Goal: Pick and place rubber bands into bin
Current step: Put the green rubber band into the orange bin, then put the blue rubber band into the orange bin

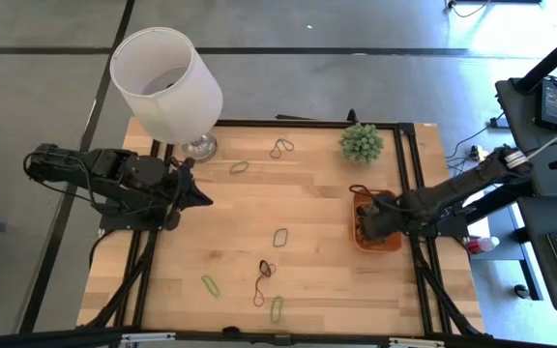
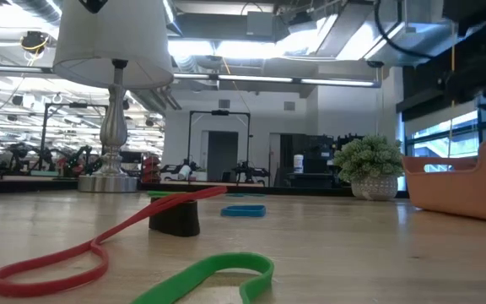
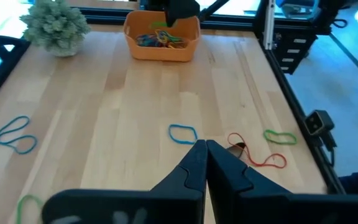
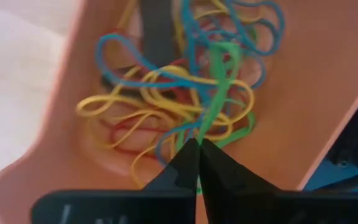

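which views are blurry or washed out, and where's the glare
Right wrist view: the rubber bands in the bin are soft with blur. Low view: the near green band is out of focus, and bright ceiling lights wash out the room behind. High view: strong glare on the floor at top right. Left wrist view: mostly sharp.

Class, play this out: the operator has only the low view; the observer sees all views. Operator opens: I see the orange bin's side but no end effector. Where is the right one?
Observer: The right end effector is over the orange bin, pinching a green rubber band.
Operator: Is the bin otherwise empty?
Observer: No, a tangle of yellow, blue and red rubber bands lies inside.
Operator: And the left arm?
Observer: The left end effector is shut, empty, on the lamp's side of the table.
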Controlling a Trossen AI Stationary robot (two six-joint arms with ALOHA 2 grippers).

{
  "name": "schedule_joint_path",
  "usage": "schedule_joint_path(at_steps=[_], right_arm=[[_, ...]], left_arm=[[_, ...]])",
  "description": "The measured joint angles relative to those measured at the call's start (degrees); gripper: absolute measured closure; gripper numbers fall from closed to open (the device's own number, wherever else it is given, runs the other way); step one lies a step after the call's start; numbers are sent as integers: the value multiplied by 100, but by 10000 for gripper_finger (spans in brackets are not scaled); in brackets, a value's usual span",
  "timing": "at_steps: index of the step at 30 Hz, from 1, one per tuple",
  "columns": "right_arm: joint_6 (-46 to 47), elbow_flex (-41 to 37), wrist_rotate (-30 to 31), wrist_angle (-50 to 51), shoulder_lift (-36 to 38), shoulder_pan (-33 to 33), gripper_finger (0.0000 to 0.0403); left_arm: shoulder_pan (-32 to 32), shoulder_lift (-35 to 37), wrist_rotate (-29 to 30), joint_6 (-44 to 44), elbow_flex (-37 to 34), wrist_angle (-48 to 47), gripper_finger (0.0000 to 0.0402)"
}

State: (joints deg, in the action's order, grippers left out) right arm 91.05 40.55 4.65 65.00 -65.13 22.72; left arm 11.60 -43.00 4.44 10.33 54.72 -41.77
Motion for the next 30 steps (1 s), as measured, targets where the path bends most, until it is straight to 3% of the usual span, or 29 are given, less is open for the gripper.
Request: schedule_joint_path(at_steps=[6, 19, 24, 30], right_arm=[[-94, -197, -50, -47, 9, -334, 355], [-457, 102, -136, 278, 254, -548, 229], [-438, 778, 167, 761, 368, -548, 221], [-636, 1551, 762, 747, 366, -544, 246]], left_arm=[[0, 0, 269, 0, 0, 2, 400], [0, 2, 1105, -433, 0, 2, 400], [0, 1, 1156, -767, 0, 4, 400], [0, 2, 1114, -756, 0, 6, 398]])
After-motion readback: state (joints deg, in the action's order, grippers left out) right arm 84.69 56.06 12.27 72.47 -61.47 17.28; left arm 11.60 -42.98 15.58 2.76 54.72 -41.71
